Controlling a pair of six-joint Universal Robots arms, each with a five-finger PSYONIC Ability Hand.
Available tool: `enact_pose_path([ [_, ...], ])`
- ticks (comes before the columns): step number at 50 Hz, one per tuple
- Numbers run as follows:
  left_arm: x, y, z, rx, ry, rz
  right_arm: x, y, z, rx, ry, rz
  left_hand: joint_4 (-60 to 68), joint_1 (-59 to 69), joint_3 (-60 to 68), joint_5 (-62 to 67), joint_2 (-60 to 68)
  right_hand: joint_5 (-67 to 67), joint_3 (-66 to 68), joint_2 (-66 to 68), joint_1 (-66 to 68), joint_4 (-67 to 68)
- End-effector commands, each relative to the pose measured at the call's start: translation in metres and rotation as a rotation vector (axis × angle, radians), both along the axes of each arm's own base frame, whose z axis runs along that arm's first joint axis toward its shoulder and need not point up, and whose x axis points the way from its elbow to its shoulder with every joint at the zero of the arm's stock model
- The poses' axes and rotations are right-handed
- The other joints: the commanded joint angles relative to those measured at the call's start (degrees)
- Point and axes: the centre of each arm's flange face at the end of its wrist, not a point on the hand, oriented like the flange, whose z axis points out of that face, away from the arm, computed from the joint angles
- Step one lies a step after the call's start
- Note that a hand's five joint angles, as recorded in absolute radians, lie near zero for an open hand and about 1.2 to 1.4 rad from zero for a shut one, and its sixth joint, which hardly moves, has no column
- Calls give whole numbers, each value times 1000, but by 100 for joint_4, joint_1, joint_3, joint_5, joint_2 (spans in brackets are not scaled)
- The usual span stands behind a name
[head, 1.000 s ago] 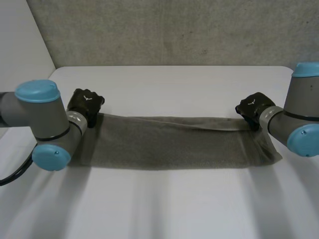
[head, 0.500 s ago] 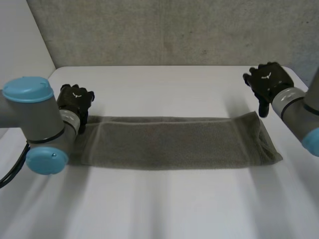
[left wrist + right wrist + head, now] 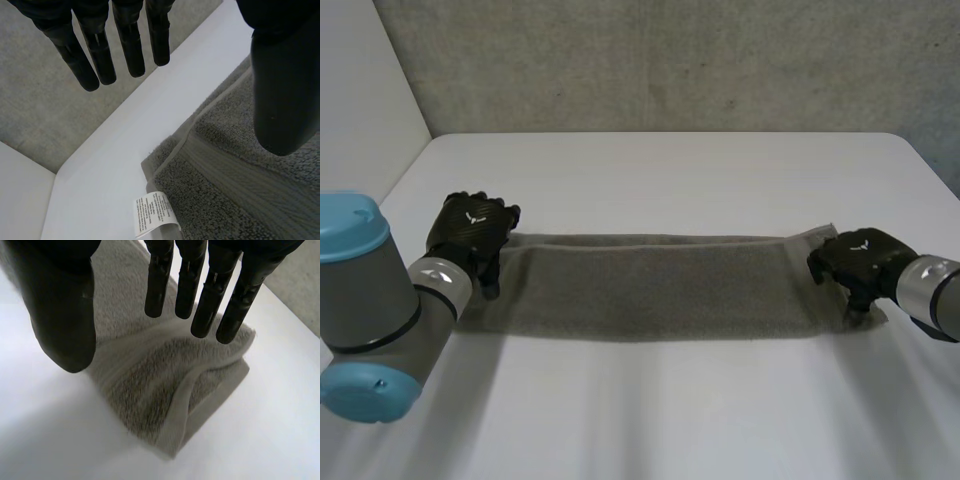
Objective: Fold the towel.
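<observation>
Head view: the towel (image 3: 660, 285) lies on the white table (image 3: 670, 170) as a long, narrow, already doubled strip running across in front of the robot. The left hand (image 3: 470, 232) sits at one short end and the right hand (image 3: 860, 262) at the other, each low over its end of the cloth. Neither end is lifted. The strip looks slightly uneven at the right end, so a fold begun from there could come out skewed unless both hands take matching spots.

Left wrist view: the left hand is released, its fingers (image 3: 132, 50) straight and spread from the thumb, with nothing between them. The thumb hovers over the towel's end, while the fingers reach past its edge over bare table. A white label (image 3: 152, 216) sticks out at the corner. Closing from this pose might pinch only the edge or the upper layer, and the lower layer would then drag and open the strip.

Right wrist view: the right hand is also released, fingers straight above the towel's corner, gripping nothing. The layers here lie offset, with one lip curling apart from the other. A shallow pinch could catch a single layer, and the soft cloth would likely sag or slip free on lifting.
</observation>
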Motion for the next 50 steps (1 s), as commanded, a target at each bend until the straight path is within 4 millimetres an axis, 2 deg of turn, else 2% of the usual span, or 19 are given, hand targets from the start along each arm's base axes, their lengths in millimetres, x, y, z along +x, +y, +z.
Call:
enact_pose_path([
  [1,1,5,2,-8,19,-5,-20,-8,-26,-38,-20,-41,-188,-196,-224,-1249,-177,-44,-36,-25,-30,-30],
  [7,1,5,3,-14,22,-5,-24,-16,-43,-51,6,-37,-188,-196,-224,-1249,-177,-77,-69,-58,-64,-63],
  [16,1,6,1,-8,22,-3,-26,-20,-50,-62,30,-31,-188,-196,-224,-1249,-177,7,14,25,20,20],
  [19,1,6,1,-8,22,-3,-26,-22,-54,-64,30,-31,-188,-196,-224,-1249,-177,411,418,429,424,424],
  [20,1,6,1,-7,22,-4,-27,-23,-55,-67,31,-32,-188,-196,-224,-1249,-177,1077,1084,1095,1090,1090],
  [21,1,6,1,-7,22,-4,-27,-23,-56,-67,31,-32,-188,-196,-224,-1249,-177,1083,1091,1102,1096,1097],
  [22,1,6,1,-7,22,-4,-27,-25,-56,-75,31,-32,-188,-196,-224,-1249,-177,1899,1907,1918,1913,1913],
  [23,1,6,1,-9,22,-4,-28,-27,-55,-87,34,-37,-188,-196,-224,-1249,-177,3406,3414,3425,3419,3420],
  [24,1,6,1,-9,22,-4,-28,-27,-55,-87,34,-38,-188,-196,-224,-1249,-177,3421,3429,3440,3435,3435],
  [25,1,6,1,-9,22,-4,-28,-29,-55,-97,35,-44,-188,-196,-224,-1249,-177,4798,4805,4816,4811,4811],
  [30,1,6,1,-6,21,-4,-37,-38,-53,-133,35,-77,-188,-196,-224,-1249,-177,4812,4819,4830,4825,4825],
  [40,2,6,2,-10,23,-4,-64,-52,-25,-235,73,-179,-188,-196,-224,-1249,-177,4812,4819,4830,4825,4825],
  [42,2,7,4,-15,24,-3,-77,-59,-17,-262,87,-211,-188,-196,-224,-1249,-177,4812,4819,4830,4825,4825],
  [43,2,7,4,-15,24,-3,-77,-59,-17,-262,88,-212,-188,-196,-224,-1249,-177,4812,4819,4830,4825,4825],
  [44,2,7,4,-16,25,-4,-87,-64,-11,-281,107,-232,-188,-196,-224,-1249,-177,4812,4819,4830,4825,4825],
  [45,2,7,4,-16,25,-4,-87,-64,-11,-281,107,-232,-188,-196,-224,-1249,-177,4812,4819,4830,4825,4825],
  [47,2,7,5,-19,26,-3,-104,-70,-2,-303,158,-256,-205,-213,-240,-1266,-194,4812,4819,4830,4825,4825],
  [50,2,7,9,-29,29,-1,-111,-75,6,-318,200,-256,-221,-229,-257,-1282,-210,4812,4819,4830,4825,4825],
])
